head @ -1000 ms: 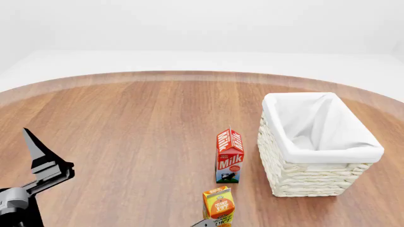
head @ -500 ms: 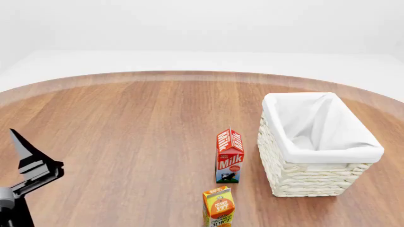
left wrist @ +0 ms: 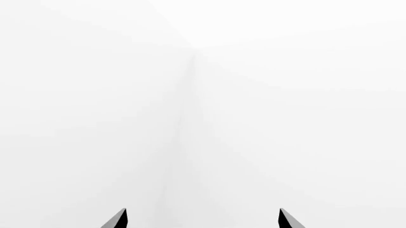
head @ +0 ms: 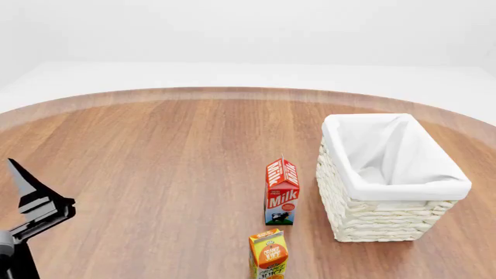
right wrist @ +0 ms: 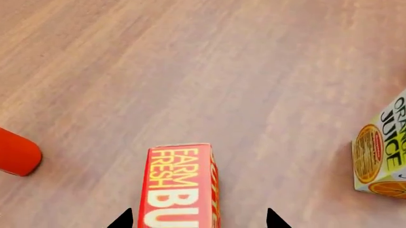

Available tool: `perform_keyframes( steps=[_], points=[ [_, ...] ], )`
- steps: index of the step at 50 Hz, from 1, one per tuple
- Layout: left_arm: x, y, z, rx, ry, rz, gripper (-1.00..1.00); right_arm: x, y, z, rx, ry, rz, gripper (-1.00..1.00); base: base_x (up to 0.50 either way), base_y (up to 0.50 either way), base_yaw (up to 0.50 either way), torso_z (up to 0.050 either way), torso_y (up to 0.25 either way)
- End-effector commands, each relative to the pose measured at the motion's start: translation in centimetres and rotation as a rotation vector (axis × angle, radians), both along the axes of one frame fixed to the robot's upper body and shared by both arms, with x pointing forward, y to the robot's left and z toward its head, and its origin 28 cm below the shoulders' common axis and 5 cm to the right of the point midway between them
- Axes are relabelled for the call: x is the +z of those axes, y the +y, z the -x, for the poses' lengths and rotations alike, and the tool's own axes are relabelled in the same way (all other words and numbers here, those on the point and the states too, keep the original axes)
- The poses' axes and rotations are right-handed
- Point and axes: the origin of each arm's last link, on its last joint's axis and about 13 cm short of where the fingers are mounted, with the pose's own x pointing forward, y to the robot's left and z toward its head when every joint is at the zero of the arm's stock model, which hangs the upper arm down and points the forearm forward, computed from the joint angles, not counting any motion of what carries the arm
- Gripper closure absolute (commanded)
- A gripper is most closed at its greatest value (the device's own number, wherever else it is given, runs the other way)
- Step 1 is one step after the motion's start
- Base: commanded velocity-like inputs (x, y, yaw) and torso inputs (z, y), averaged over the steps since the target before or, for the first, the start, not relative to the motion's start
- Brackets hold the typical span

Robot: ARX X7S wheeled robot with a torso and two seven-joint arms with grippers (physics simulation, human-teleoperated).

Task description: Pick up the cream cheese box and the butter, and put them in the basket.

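**Butter lined up between the right fingers, basket has nothing in it**

Starting at the far left of the head view: the left gripper [head: 31, 203] sits low at the edge over the wooden table [head: 155, 151], pointing up and away. Its wrist view only catches two dark fingertips [left wrist: 117, 219] set wide apart against blank white, so it's spread open and holding nothing.

Moving right, the milk carton [head: 281, 192] stands upright near the middle, with the juice carton [head: 268, 253] closer to the robot, cut off by the frame edge. Just right of the milk is the basket [head: 372, 224], only its white lining showing inside.

The right gripper [right wrist: 199, 219] isn't in the head view. Its own camera shows the butter [right wrist: 180, 187] lying flat on the table, right between the two open fingertips [right wrist: 123, 219], not clamped. A red rounded thing [right wrist: 18, 153] lies off to one side of the butter, the juice carton on the other.

Cream cheese: can't spot it in any view.
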Motion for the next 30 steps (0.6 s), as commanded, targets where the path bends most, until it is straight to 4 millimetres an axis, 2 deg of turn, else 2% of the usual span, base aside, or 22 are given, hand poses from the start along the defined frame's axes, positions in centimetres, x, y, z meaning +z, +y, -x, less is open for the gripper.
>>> perform_keyframes(
  steps=[1, 16, 30],
  points=[
    [0.0, 0.2, 0.0, 0.016, -0.008, -0.015, -1.0, 0.3, 0.5, -0.1, 0.072, -0.019, -0.036, -1.0, 0.0, 0.0, 0.0, 0.0, 0.0],
    [0.0, 0.3, 0.1, 0.02, -0.01, -0.015, -1.0, 0.3, 0.7, 0.0, 0.112, -0.033, -0.047, -1.0, 0.0, 0.0, 0.0, 0.0, 0.0],
    [0.0, 0.3, 0.0, 0.022, -0.005, -0.01, -1.0, -0.7, 0.7, -0.5, 0.091, 0.068, -0.048, -1.0, 0.0, 0.0, 0.0, 0.0, 0.0]
  ],
)
